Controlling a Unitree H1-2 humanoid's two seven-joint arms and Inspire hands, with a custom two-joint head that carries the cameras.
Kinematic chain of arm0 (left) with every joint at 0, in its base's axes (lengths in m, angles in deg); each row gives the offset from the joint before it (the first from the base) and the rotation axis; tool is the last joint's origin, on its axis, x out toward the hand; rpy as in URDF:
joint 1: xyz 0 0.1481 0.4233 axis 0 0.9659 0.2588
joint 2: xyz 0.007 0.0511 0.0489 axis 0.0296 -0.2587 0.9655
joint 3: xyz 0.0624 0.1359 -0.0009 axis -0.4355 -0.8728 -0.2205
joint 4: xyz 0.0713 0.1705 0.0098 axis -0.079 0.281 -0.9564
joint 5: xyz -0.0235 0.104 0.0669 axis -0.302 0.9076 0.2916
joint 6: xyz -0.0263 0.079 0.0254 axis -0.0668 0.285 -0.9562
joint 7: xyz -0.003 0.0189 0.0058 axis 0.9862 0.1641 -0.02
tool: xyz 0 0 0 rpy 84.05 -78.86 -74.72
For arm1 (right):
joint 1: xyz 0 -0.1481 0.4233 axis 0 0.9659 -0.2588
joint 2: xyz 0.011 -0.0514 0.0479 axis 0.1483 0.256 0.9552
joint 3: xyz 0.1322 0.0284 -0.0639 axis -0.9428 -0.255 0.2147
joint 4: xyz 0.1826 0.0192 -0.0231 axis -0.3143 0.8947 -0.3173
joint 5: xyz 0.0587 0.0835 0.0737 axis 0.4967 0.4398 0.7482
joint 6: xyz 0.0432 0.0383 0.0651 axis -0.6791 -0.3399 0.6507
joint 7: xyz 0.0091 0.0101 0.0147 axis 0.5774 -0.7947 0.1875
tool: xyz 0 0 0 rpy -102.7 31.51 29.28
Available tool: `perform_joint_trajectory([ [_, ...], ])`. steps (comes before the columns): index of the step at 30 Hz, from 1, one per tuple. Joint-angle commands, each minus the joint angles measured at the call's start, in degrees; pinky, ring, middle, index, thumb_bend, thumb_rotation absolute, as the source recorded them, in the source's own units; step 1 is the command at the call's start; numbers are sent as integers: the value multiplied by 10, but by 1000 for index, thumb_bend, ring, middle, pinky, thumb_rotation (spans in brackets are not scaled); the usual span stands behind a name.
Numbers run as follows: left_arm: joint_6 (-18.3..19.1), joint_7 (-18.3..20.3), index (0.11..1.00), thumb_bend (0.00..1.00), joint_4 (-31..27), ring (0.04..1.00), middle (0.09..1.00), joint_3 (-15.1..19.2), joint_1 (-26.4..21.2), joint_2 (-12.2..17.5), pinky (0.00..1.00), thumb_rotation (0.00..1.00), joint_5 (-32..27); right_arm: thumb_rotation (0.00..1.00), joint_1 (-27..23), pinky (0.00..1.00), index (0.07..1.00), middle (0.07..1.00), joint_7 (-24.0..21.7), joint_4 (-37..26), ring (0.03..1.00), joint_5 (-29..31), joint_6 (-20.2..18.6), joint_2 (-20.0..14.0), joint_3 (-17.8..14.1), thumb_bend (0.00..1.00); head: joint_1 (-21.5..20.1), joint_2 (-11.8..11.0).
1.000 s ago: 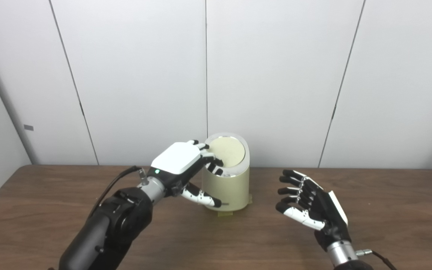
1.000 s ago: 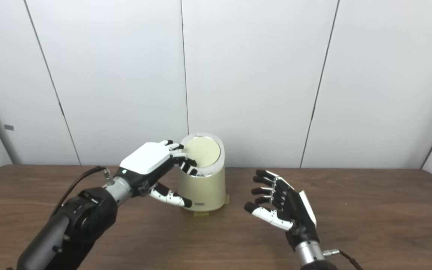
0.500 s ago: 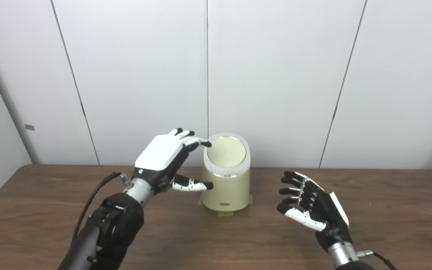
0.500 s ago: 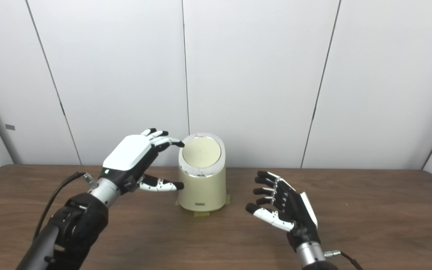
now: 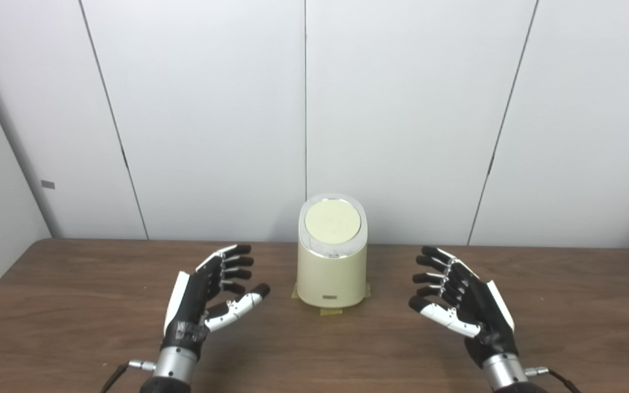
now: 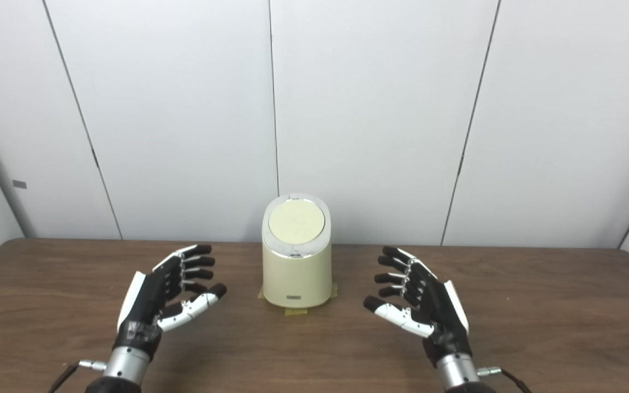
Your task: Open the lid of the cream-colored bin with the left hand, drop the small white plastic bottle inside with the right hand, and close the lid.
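Note:
The cream-colored bin point(image 5: 332, 273) stands upright at the middle of the brown table, near the wall. Its round lid point(image 5: 332, 222) is closed and lies flat in a silver rim. My left hand point(image 5: 209, 292) is open and empty, palm inward, low over the table to the left of the bin and apart from it. My right hand point(image 5: 459, 300) is open and empty, palm inward, to the right of the bin. No small white bottle shows in either view.
The wooden table point(image 5: 74, 305) reaches from edge to edge of the picture. White wall panels point(image 5: 402, 109) stand right behind the bin. Small tape tabs point(image 5: 329, 311) stick out at the bin's foot.
My left hand has come off the bin's lid, moved left, and turned palm inward over the table. The lid stays closed. The right hand has hardly moved.

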Motion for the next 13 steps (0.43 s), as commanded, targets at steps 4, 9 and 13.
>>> perform_joint_trajectory([
  [4,-24,-5,775,634,-3,629,699,4,-3,1,495,183,-46,311,-14,574,787,773,2,-11,661,7,39,-2,-5,883,4,2],
  [9,-36,-1,775,668,10,647,708,-2,-2,6,518,192,-62,301,-10,596,790,796,9,-5,662,4,45,-2,-8,870,3,1],
  [13,-33,-2,778,680,12,661,714,-2,-4,8,524,200,-68,313,-11,606,793,790,15,5,658,-6,60,-4,-7,874,1,-1],
])
